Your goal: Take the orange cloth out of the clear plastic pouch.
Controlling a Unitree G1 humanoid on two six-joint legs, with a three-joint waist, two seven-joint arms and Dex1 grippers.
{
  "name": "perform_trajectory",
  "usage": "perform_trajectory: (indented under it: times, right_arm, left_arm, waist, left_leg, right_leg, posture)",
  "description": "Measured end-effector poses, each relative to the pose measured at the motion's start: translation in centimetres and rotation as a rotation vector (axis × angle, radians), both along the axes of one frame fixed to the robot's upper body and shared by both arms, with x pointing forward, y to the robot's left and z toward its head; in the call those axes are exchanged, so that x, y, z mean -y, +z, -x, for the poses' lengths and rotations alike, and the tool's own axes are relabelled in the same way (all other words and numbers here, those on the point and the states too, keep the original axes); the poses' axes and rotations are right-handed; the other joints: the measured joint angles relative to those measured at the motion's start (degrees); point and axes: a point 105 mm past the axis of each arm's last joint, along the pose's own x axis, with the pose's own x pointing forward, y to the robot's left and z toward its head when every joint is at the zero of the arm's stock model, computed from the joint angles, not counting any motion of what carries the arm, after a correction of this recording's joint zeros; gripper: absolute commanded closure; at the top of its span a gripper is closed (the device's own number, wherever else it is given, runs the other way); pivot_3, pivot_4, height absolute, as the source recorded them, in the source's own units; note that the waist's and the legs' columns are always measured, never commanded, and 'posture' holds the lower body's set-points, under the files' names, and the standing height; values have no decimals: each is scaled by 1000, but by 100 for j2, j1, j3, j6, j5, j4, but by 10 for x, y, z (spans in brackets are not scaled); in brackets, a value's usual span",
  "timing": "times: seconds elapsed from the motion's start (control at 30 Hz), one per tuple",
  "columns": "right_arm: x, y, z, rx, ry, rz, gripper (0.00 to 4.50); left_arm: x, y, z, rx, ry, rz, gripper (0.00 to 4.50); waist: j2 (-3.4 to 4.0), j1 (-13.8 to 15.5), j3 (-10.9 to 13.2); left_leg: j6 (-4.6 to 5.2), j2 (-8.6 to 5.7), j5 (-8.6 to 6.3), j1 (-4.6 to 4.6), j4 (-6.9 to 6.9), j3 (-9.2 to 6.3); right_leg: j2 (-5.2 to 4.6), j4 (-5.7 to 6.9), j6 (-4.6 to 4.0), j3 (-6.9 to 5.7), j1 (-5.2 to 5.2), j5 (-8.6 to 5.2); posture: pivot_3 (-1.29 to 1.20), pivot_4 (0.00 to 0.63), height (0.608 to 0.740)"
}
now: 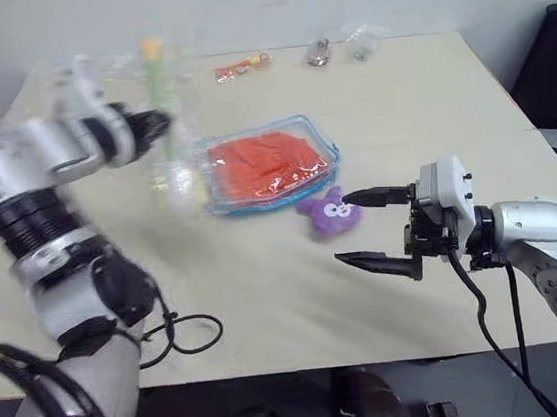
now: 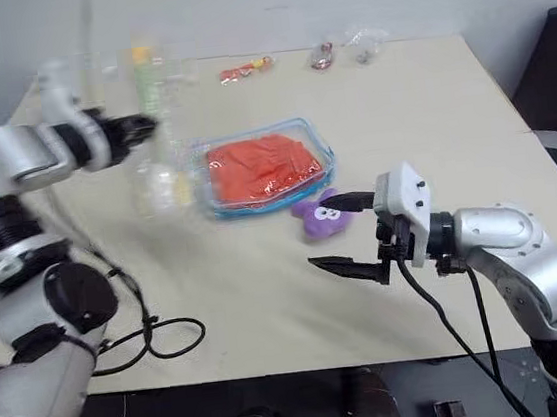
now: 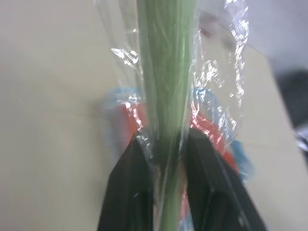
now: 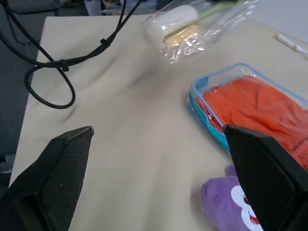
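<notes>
The clear plastic pouch (image 1: 335, 161), trimmed in light blue, lies flat near the table's middle. The orange cloth (image 1: 259, 162) is inside it, also seen in the right wrist view (image 4: 255, 108). My left gripper (image 1: 153, 125) is raised over the table's left side, left of the pouch, and is shut on a different clear bag (image 1: 169, 166) holding a green-and-white item (image 3: 166, 72). That bag hangs blurred in the air. My right gripper (image 1: 343, 228) stands open just right of a purple plush bunny (image 1: 329, 213), in front of the pouch, with nothing between its fingers.
Small wrapped packets (image 1: 242, 68) (image 1: 319, 53) (image 1: 365, 40) lie along the table's far edge. A black cable (image 1: 187, 335) loops over the near left edge. A dark chair (image 1: 556, 66) stands off the right side.
</notes>
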Motion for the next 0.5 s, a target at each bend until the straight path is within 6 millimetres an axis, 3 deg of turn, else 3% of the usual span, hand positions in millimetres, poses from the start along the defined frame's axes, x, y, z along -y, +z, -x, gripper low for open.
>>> perform_trajectory:
  times: [0.1,0.2,0.37,0.5]
  right_arm:
    - [-5,1,-4,-9,48,8,0]
    - [-12,7,-5,-4,106,5,0]
    - [-22,6,0,-25,217,26,0]
    - [-24,6,-1,-38,247,18,0]
  left_arm:
    - [-65,-41,40,-134,196,-59,3992]
    - [-104,-57,71,-159,293,-66,3992]
    - [-118,-71,88,-118,259,-82,3992]
    - [-125,-93,97,-158,269,-100,2731]
  waist:
    - [-12,-25,3]
    - [-22,29,-2]
    - [-26,239,-4]
    - [-28,229,-5]
  left_leg:
    - [-6,0,2,-10,10,-12]
    - [-8,-1,1,-18,16,-25]
    - [-8,-9,0,-20,20,-27]
    - [-11,-2,-2,-19,16,-23]
  right_leg:
    - [0,1,-1,-3,-5,0]
    - [-2,1,-3,-9,-4,-2]
    - [-10,-4,-3,-10,3,-2]
    - [-2,-6,-3,-13,2,-2]
  posture:
    - [0,150,740]
    - [0,150,740]
    - [0,150,740]
    - [0,150,740]
